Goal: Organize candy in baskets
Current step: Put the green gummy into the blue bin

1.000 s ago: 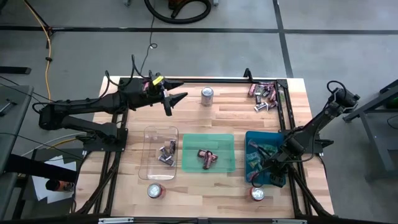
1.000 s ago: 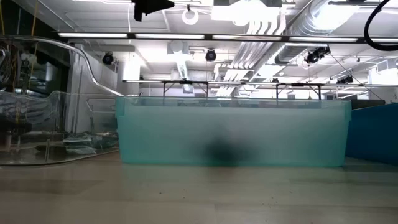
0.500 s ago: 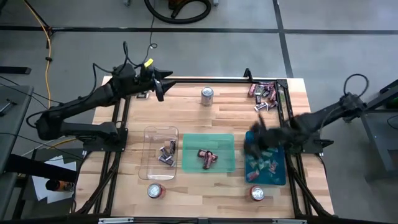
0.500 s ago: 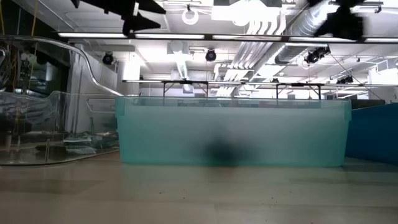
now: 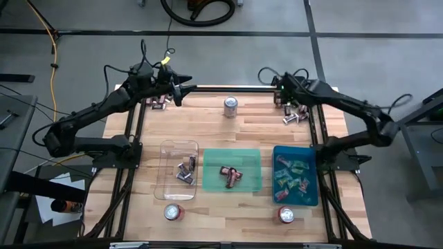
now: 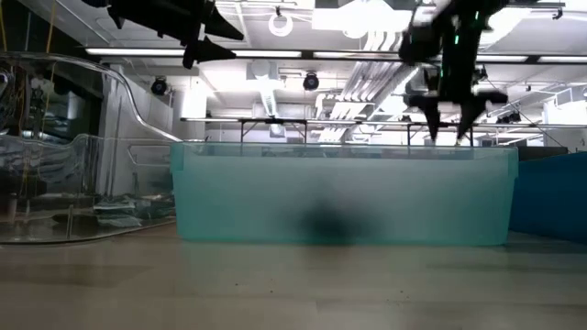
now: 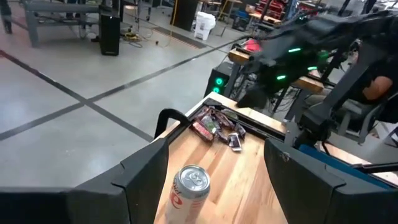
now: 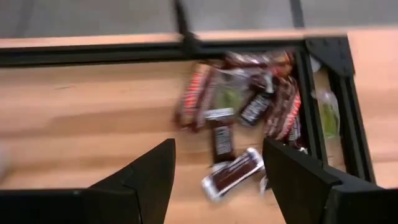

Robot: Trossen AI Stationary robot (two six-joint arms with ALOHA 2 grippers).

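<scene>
Here the table (image 5: 208, 124) carries three baskets (image 5: 232, 169) in a row toward its near edge: clear, green, teal, each holding some candy. More candy (image 5: 294, 107) lies heaped at the far right corner. The right gripper (image 5: 291, 97) hovers beside that heap, jaws wide and empty. The left gripper (image 5: 181, 88) hangs over the far left edge, jaws wide.

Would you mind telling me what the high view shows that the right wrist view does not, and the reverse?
Only the high view shows all three baskets: the clear basket, the green basket and the teal basket, plus the can and the left claw, open at the table's far left corner. Only the right wrist view shows individual wrappers in close detail, between the open right claw's fingers. Both show the loose candy pile in the far right corner.
</scene>
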